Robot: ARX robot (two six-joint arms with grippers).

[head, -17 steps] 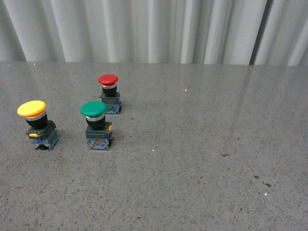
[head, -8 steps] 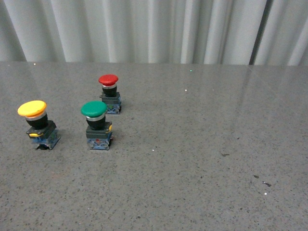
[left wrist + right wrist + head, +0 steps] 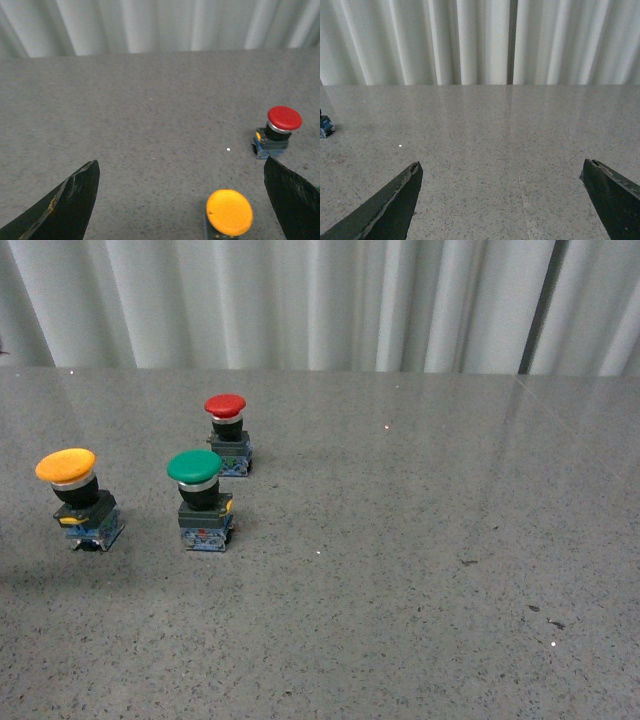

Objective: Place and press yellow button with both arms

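Buttons unmoved vs 1 s ago; faint shadow now on table (image 3: 400,620) by yellow button (image 3: 78,498), prob cast by left pincer (image 3: 180,162) nearing. That pincer is spread wide, empty, w/ the glossy domed yellow cap seen between its black fingers, lined up to straddle it; right pincer (image 3: 502,164) also agape, empty, over bare speckled grey stone. Btn upright at table's left, beside green button (image 3: 200,498).
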